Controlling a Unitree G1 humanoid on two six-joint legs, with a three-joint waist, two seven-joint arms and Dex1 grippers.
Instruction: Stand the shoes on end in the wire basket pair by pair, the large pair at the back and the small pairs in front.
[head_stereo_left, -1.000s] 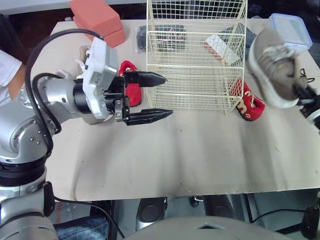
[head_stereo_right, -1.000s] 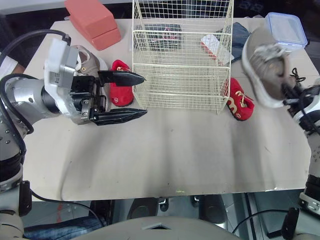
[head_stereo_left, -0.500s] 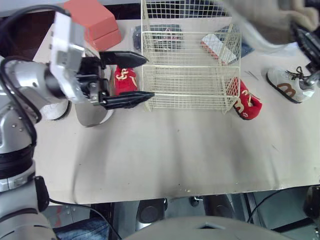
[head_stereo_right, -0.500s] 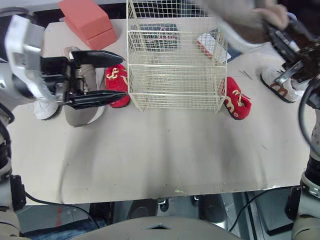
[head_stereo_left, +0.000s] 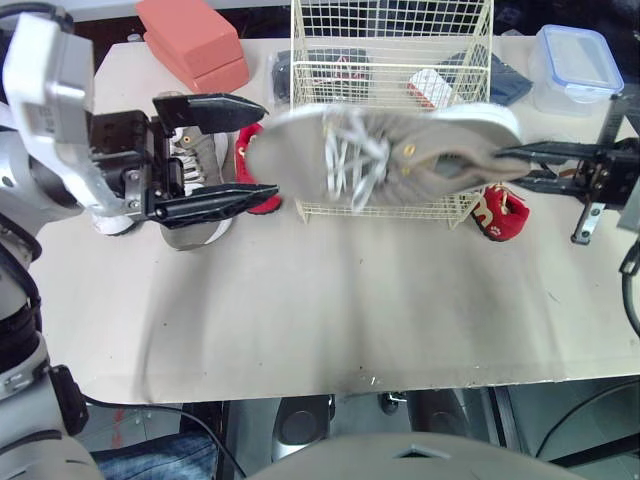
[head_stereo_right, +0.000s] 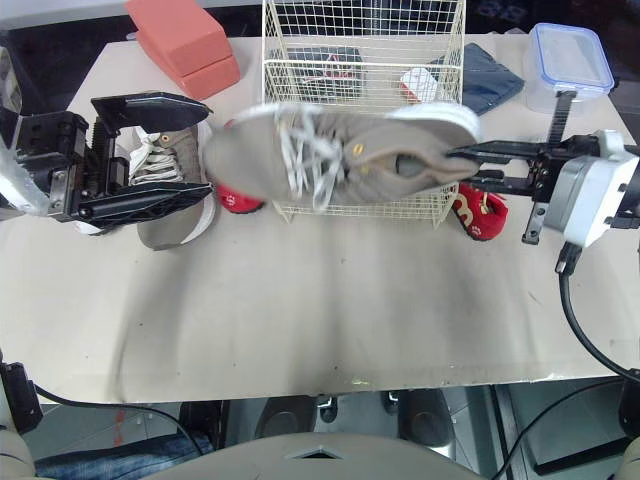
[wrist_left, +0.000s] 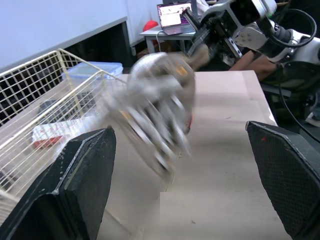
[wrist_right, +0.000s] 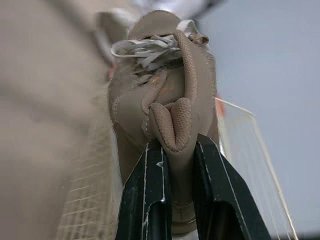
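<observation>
Fingers (head_stereo_left: 545, 150) of the right gripper (head_stereo_left: 505, 167) clamp the heel of the large grey shoe (head_stereo_left: 380, 160). Head view: the shoe, raised high at the right half a second ago, now hangs level in front of the wire basket (head_stereo_left: 390, 30), toe toward the left gripper (head_stereo_left: 268, 147), whose jaws gape empty. Left wrist view: both pads wide apart, shoe beyond them. Right wrist view: heel collar pinched firmly. Judgement: a handover or two-handed upending looks likely; the shoe is not yet in the basket.
</observation>
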